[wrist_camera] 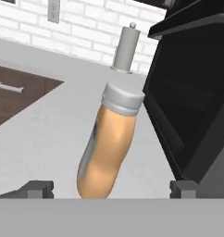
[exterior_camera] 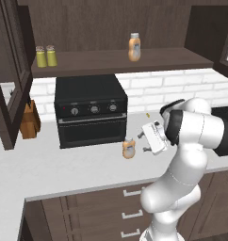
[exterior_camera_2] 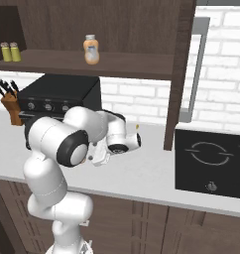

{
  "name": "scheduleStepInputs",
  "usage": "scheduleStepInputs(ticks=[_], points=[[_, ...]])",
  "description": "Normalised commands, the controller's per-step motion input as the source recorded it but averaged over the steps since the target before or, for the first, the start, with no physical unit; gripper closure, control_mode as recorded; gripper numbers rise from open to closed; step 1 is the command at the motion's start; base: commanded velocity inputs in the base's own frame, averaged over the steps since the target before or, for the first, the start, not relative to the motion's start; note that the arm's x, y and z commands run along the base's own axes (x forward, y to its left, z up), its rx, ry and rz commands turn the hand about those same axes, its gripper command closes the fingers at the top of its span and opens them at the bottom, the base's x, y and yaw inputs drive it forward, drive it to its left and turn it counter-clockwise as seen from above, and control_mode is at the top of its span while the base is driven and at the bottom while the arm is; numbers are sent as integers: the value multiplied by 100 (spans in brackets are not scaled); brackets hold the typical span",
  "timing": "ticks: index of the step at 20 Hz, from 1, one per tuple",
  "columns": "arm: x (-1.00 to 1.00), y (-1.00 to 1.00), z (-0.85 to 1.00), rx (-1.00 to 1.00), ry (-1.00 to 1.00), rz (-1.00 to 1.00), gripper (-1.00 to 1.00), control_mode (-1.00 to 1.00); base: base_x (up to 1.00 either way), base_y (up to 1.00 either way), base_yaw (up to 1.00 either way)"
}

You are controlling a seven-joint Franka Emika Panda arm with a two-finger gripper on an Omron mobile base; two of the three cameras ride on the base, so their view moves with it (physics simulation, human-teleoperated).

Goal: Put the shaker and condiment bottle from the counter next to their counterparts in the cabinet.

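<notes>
Open-jawed, the gripper [wrist_camera: 111, 187] is just short of one orange condiment bottle [wrist_camera: 109, 146] standing on the counter [exterior_camera: 64, 169] before the black oven [exterior_camera: 90, 110]. Up in the cabinet [exterior_camera: 120, 61], two shakers [exterior_camera: 46, 56] stand left; one counterpart bottle [exterior_camera: 134, 47] stands right.

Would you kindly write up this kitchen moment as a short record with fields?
gripper: open, fingers just short of the condiment bottle, not closed on it
condiment bottle: upright on the counter, in front of the black oven
cabinet shelf: two shakers side by side at left, one orange bottle further right
knife block: on the counter left of the oven
</notes>
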Motion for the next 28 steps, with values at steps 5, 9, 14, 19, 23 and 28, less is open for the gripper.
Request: scheduleStepInputs(ticks=[5,9,14,19,23,28], points=[[-10,19,-12,0,0,0,-100,-100,0,0,0],[-1,19,-6,0,0,0,-100,-100,0,0,0],[4,16,-5,0,5,0,-100,-100,0,0,0],[20,23,-17,0,9,0,-100,-100,0,0,0],[18,25,-21,0,8,0,-100,-100,0,0,0],[8,28,-17,0,5,0,100,-100,0,0,0]])
